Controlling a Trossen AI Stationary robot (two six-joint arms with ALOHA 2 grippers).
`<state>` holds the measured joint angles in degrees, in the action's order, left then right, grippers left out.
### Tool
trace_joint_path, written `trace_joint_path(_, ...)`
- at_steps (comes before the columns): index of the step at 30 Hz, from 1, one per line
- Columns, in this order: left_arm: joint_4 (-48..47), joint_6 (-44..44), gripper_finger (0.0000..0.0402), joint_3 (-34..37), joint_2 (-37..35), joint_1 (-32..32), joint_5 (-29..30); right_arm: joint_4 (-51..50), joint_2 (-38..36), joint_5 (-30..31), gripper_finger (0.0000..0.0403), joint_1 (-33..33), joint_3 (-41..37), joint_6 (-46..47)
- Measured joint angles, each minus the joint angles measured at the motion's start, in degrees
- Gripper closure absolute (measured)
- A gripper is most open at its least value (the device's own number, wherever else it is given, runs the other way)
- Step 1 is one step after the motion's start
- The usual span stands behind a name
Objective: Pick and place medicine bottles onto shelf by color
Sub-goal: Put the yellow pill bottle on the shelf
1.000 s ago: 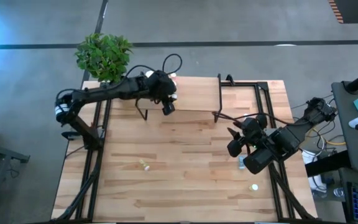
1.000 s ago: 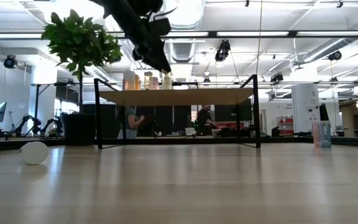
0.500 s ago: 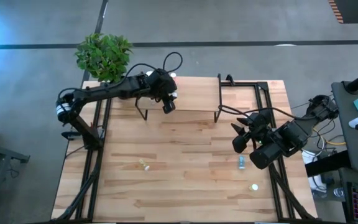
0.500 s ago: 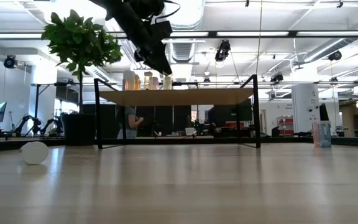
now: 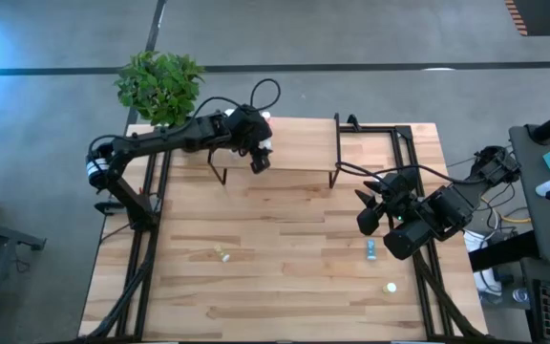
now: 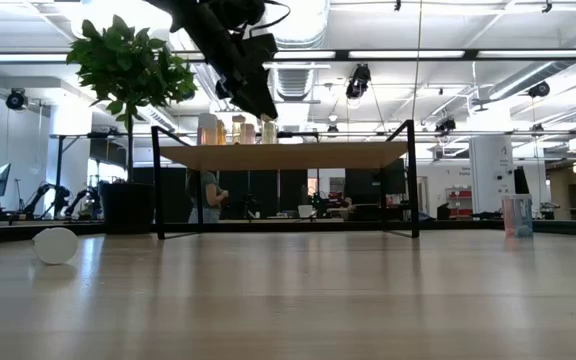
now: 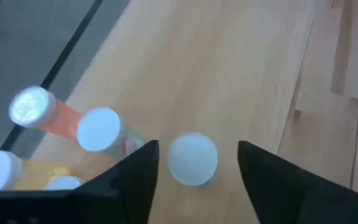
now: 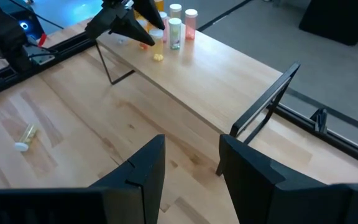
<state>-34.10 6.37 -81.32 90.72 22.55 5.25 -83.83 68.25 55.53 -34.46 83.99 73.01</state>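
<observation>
Medicine bottles on shelf: a small group of tiny cylinder bottles with round white caps [image 8: 175, 25] stands upright at one end of the board, with orange, pinkish, green and yellow bodies
Newest bottle: a white-capped bottle [image 7: 192, 158] stands on the board between the left fingers, with space on both sides of it
Shelf: low rectangular light-wood board on a thin black wire frame [image 5: 299, 143], at the far side of the butcher-block wooden table [image 5: 285, 277]
Left gripper: the dark two-finger left gripper [image 5: 260, 159] hangs over the shelf end where the bottles stand; fingers apart, holding nothing
Right gripper: the dark two-finger right gripper [image 5: 367, 206] is above the table on the right side, near the shelf leg; fingers apart and empty
Loose bottles: a yellowish bottle [image 5: 222, 253] lies on its side at the left front; a blue-green bottle [image 5: 371, 248] is just beside the right arm; a small white-capped one [image 5: 390, 287] is nearer the front edge
Other: a green leafy plant [image 5: 158, 84] stands behind the far left corner of the table
</observation>
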Motion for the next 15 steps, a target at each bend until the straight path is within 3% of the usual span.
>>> trace_joint_path(8,-4.6,0.3,0.0164,-8.8,-1.0,-0.4,0.7,0.1,0.0,-0.2,0.0259,0.0,0.0,-0.1)
trace_joint_path(15,-27.2,1.5,0.0164,-19.0,-2.3,-5.1,-1.8,0.1,0.0,-0.7,0.0259,0.0,-0.6,-0.8)
